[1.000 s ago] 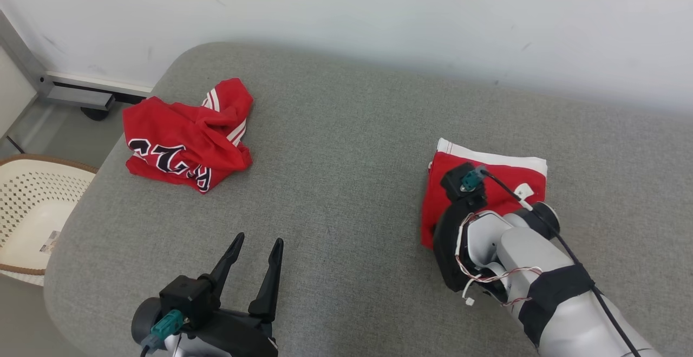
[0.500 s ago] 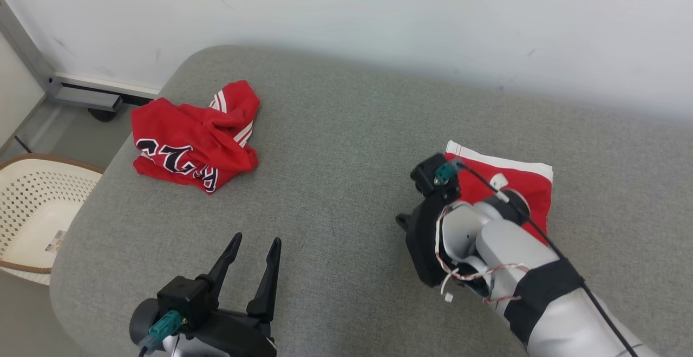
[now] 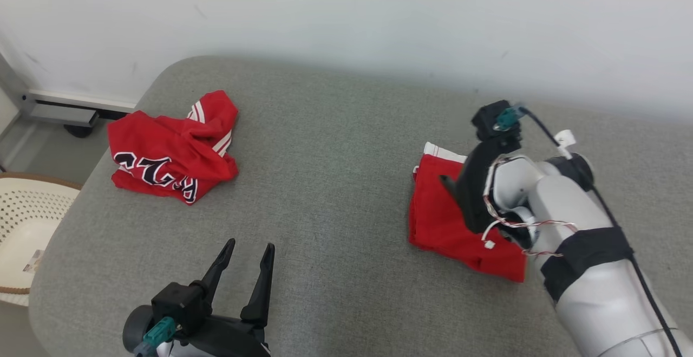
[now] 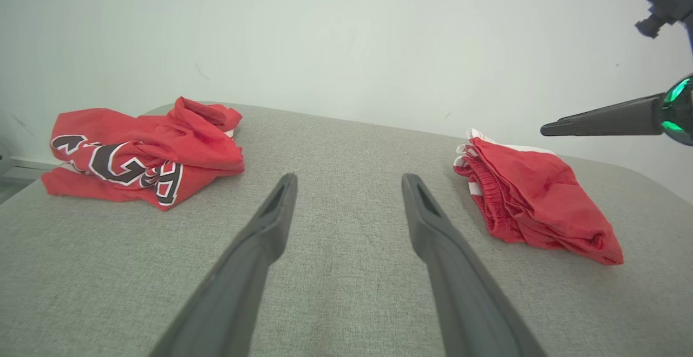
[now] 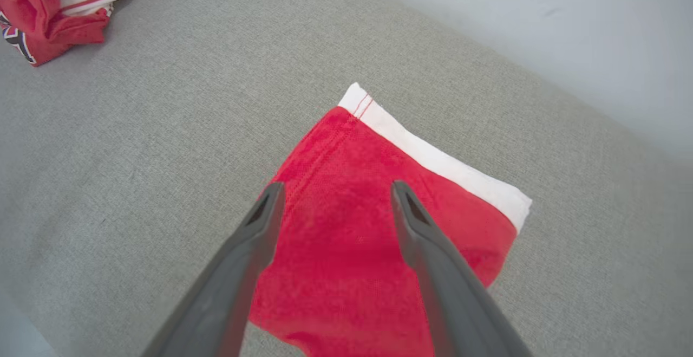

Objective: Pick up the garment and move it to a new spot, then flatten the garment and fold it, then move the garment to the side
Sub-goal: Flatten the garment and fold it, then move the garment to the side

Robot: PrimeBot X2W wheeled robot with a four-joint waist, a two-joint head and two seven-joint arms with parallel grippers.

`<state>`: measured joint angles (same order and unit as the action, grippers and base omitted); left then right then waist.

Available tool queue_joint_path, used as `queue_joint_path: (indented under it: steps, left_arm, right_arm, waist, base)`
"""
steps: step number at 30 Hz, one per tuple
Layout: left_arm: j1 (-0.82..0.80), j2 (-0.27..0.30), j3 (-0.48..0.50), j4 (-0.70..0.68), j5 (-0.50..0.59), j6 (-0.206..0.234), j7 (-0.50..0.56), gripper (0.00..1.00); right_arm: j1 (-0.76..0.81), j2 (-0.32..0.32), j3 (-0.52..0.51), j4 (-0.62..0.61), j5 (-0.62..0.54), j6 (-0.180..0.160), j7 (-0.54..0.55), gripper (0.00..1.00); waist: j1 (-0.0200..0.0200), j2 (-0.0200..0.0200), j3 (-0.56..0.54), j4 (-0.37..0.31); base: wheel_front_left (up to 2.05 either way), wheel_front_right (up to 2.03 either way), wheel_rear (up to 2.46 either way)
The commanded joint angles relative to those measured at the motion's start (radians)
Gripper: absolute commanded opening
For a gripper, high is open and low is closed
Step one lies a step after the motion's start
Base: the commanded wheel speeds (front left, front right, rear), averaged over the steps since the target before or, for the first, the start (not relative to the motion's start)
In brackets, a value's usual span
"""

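Two red garments on the grey padded top, well apart.

- Folded garment: lies in the right half of the top, about midway between far and near edges. Compact stack of layers, roughly square. White band along its far side, seen clearly in the right wrist view. In the left wrist view the stacked, gathered edges face the middle of the top.
- Crumpled jersey: near the far left corner, bunched in loose folds, black-and-white lettering on the near side, white stripes showing at the top of the heap.
- Right gripper: fingers spread, nothing between them. Poised over the folded garment, tips aimed at its middle. The left wrist view shows one of its fingers lying nearly level in the air, clear above the cloth, not touching.
- Left gripper: by the near edge, left of centre, fingers spread and empty, pointing toward the far edge. Bare grey fabric shows between its tips in its own wrist view. Well apart from both garments.
- White perforated basket with a brown rim: on the floor off the left edge of the top.
- Pale wall runs behind the far edge.
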<state>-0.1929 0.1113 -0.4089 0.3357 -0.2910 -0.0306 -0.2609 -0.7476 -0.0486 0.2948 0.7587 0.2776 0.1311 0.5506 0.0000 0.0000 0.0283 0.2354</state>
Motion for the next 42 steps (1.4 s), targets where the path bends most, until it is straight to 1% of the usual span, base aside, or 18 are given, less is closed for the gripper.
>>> queue_joint_path:
  steps: [1, 7, 11, 17, 21, 25, 28, 33, 37, 39, 40, 42]
  left_arm:
    - [0.009, 0.008, 0.0, -0.003, -0.009, 0.002, -0.007, 1.0]
    - [0.005, 0.012, -0.008, -0.007, -0.012, 0.001, -0.007, 1.0]
    - [-0.004, 0.012, -0.014, -0.007, -0.014, -0.001, -0.007, 1.0]
    - [-0.018, 0.011, -0.022, -0.001, -0.015, -0.002, -0.007, 1.0]
    - [-0.024, 0.011, -0.025, 0.002, -0.017, -0.004, -0.007, 1.0]
    - [-0.032, 0.012, -0.028, 0.004, -0.018, -0.004, -0.007, 1.0]
    - [-0.036, 0.012, -0.03, 0.004, -0.018, -0.007, -0.007, 1.0]
    - [-0.045, 0.01, -0.033, 0.007, -0.018, -0.009, -0.007, 1.0]
    - [-0.049, 0.009, -0.035, 0.009, -0.02, -0.01, -0.007, 1.0]
    - [-0.055, 0.008, -0.036, 0.009, -0.018, -0.011, -0.007, 1.0]
    - [-0.056, 0.008, -0.036, 0.009, -0.018, -0.01, -0.007, 1.0]
    - [-0.056, 0.007, -0.035, 0.009, -0.018, -0.009, -0.007, 1.0]
  right_arm:
    - [0.018, -0.004, -0.053, -0.002, -0.04, -0.001, 0.022, 1.0]
    - [0.092, -0.003, -0.278, -0.063, -0.184, -0.001, 0.106, 1.0]
    - [0.152, -0.003, -0.36, -0.115, -0.217, -0.001, 0.147, 1.0]
    - [0.232, -0.004, -0.405, -0.157, -0.194, -0.001, 0.172, 1.0]
    - [0.254, -0.003, -0.437, -0.158, -0.176, -0.001, 0.162, 1.0]
    - [0.237, -0.004, -0.459, -0.137, -0.158, -0.001, 0.129, 1.0]
    - [0.212, -0.003, -0.472, -0.106, -0.135, -0.001, 0.098, 1.0]
    - [0.176, -0.004, -0.489, -0.048, -0.138, -0.001, 0.065, 1.0]
    - [0.142, -0.004, -0.497, 0.033, -0.134, -0.001, 0.051, 1.0]
    - [0.117, -0.004, -0.514, 0.097, -0.15, -0.001, 0.034, 1.0]
    - [0.109, -0.004, -0.518, 0.117, -0.155, -0.001, 0.027, 0.98]
    - [0.092, -0.004, -0.53, 0.158, -0.165, -0.001, 0.013, 0.5]
  waist:
    - [0.0, 0.0, -0.002, -0.011]
    - [0.0, 0.0, 0.007, -0.025]
    - [0.0, 0.0, 0.019, -0.028]
    - [0.0, 0.0, 0.034, -0.024]
    - [0.0, 0.0, 0.043, -0.02]
    - [0.0, 0.0, 0.052, -0.016]
    - [0.0, 0.0, 0.058, -0.01]
    - [0.0, 0.0, 0.065, 0.0]
    - [0.0, 0.0, 0.073, 0.011]
    - [0.0, 0.0, 0.079, 0.019]
    - [0.0, 0.0, 0.081, 0.021]
    - [0.0, 0.0, 0.084, 0.025]
  base:
    - [0.0, 0.0, 0.0]
    - [0.0, 0.0, 0.0]
    - [0.0, 0.0, 0.0]
    - [0.0, 0.0, 0.0]
    - [0.0, 0.0, 0.0]
    - [0.0, 0.0, 0.0]
    - [0.0, 0.0, 0.0]
    - [0.0, 0.0, 0.0]
    - [0.0, 0.0, 0.0]
    - [0.0, 0.0, 0.0]
    - [0.0, 0.0, 0.0]
    - [0.0, 0.0, 0.0]
